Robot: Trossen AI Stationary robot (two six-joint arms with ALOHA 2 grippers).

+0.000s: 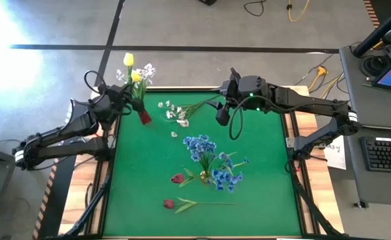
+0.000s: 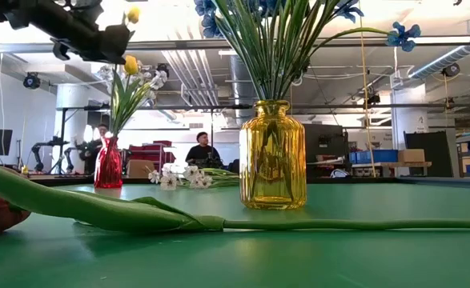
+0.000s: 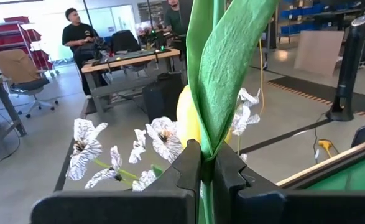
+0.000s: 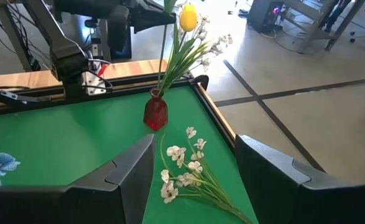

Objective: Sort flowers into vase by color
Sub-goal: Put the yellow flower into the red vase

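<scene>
Flowers await sorting on my green table (image 1: 142,200). My left gripper (image 1: 123,90), upper left of the overhead frame, is clamped tight on a yellow tulip (image 1: 128,59) stem above the red vase (image 1: 144,117), which already holds white blossoms and another yellow tulip. My right gripper (image 1: 226,113), top centre, hangs with fingers apart, holding nothing, above a loose white spray (image 1: 176,114). Blue blooms (image 1: 200,146) fill the yellow vase (image 2: 272,155) mid-frame; two red tulips (image 1: 169,203) lie lower centre.

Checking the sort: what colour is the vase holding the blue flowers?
Amber yellow glass vase, clearest in the low view.
</scene>
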